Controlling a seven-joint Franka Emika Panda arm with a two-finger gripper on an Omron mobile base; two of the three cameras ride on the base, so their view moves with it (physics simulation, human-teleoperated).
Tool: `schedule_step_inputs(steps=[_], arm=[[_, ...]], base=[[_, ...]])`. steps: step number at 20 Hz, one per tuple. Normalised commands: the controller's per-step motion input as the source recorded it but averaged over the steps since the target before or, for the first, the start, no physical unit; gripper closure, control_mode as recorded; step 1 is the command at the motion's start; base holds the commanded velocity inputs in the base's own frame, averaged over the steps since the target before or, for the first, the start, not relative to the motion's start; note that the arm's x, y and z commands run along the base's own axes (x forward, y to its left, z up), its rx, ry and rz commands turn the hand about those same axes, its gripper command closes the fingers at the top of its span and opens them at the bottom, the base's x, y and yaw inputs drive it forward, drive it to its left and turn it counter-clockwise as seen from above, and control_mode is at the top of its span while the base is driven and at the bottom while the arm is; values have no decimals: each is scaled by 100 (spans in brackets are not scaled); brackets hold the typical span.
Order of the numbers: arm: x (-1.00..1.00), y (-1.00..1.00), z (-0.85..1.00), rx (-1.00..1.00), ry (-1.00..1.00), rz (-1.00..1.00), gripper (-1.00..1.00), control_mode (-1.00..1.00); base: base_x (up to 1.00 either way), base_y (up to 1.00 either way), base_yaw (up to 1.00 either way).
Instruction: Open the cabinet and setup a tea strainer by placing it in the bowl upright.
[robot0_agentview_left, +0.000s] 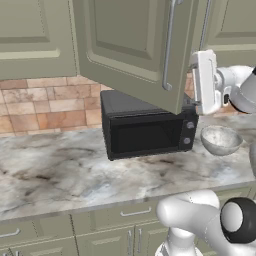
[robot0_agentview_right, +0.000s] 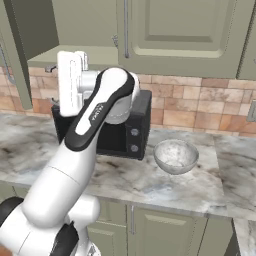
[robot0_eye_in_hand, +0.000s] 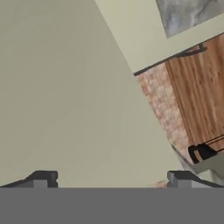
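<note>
The olive-green cabinet door (robot0_agentview_left: 131, 44) stands swung open toward me, its long silver handle (robot0_agentview_left: 170, 45) near its free edge. My gripper (robot0_agentview_left: 198, 80) hovers at that edge, just right of the handle and above the microwave. In the hand view its two dark fingertips (robot0_eye_in_hand: 43, 177) stand wide apart and open, with nothing between them, close to the door's flat face (robot0_eye_in_hand: 65, 87). The speckled grey-white bowl (robot0_agentview_left: 220, 140) (robot0_agentview_right: 175, 156) sits upright on the counter to the right of the microwave. The tea strainer is out of view.
A black microwave (robot0_agentview_left: 145, 127) stands on the marble counter (robot0_agentview_left: 55, 170) under the open door. A brick backsplash (robot0_agentview_right: 200, 102) runs behind it. A closed cabinet door (robot0_agentview_right: 177, 30) hangs to the right. Base cabinets (robot0_agentview_left: 120, 225) lie below the counter's front edge.
</note>
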Motion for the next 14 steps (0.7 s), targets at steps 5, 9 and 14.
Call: schedule_step_inputs(steps=[5,9,14], arm=[[9,61,0,0,-14,16,-100,-100],[4,75,0,-4,-15,17,-100,-100],[0,86,0,-5,-14,13,-100,-100]], base=[[0,0,0],[0,0,0],[0,0,0]])
